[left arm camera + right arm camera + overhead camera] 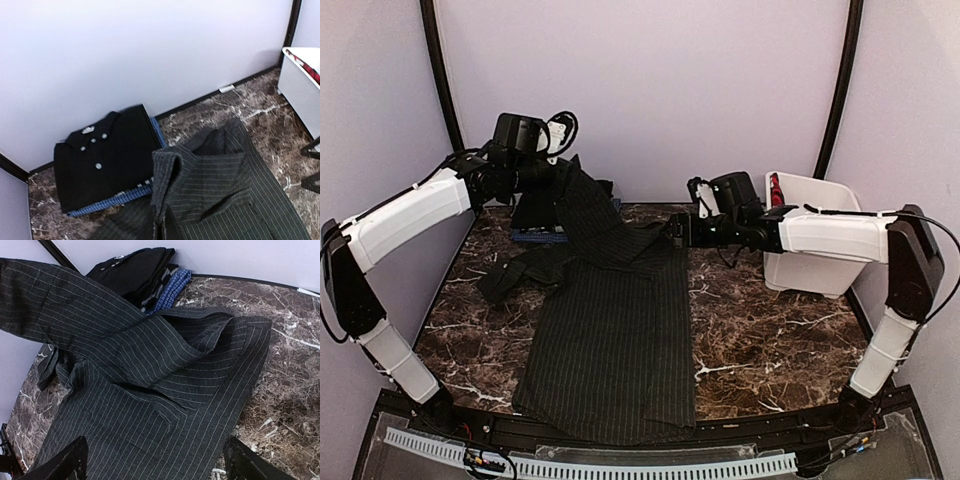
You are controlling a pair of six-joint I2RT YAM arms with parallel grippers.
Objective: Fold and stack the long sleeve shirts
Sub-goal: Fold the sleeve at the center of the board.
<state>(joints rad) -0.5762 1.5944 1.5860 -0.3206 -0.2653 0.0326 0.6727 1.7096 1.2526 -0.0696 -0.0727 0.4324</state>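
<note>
Cloth everywhere: we see the black pinstriped shirt (610, 340) spread down the centre of the marble table (770, 340), its upper-left part lifted in our left gripper's (560, 172) pinched fingers, while our right gripper (155, 460) hovers over it, spread wide, holding nothing.

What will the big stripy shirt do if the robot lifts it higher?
Probably flop: where the left gripper holds the pinstriped shirt up, it sags and creases. Most of it lies flat on the table, so it likely won't roll, but may drag along.
</note>
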